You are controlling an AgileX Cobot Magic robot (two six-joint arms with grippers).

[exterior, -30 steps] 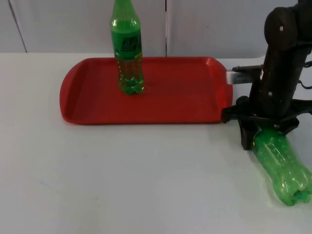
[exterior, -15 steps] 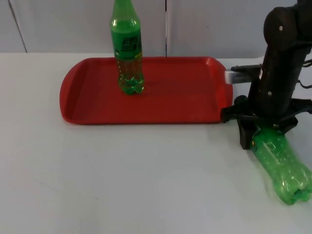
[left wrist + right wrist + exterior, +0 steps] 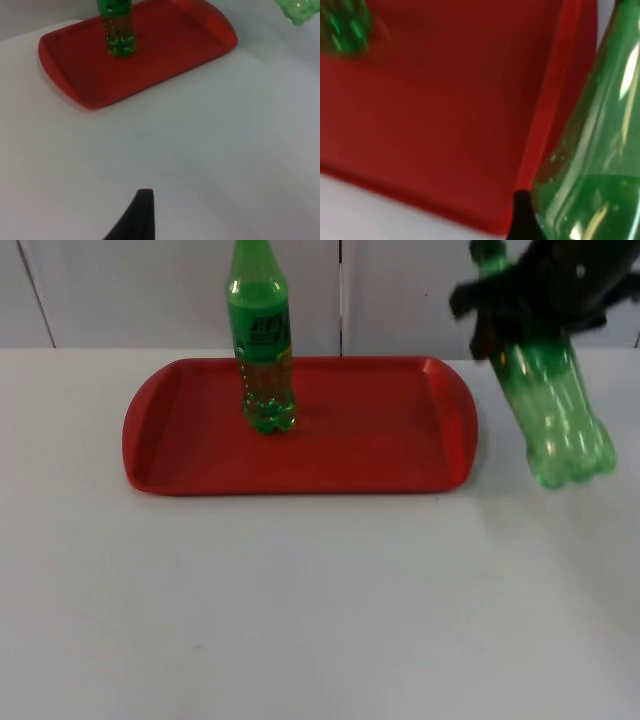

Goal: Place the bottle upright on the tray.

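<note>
A green plastic bottle hangs in the air to the right of the red tray, neck up and tilted, base toward the table. My right gripper is shut on the bottle's upper part. The same bottle fills the side of the right wrist view, beside the tray's rim; its base also peeks into the left wrist view. A second green bottle stands upright on the tray's left half. A black fingertip of the left gripper hovers above the white table in front of the tray.
The white table stretches in front of the tray. A grey partition wall rises right behind the tray's far rim.
My right gripper has lifted the bottle off the table from its lying position at the tray's right end, raising it high and swinging it toward upright.
</note>
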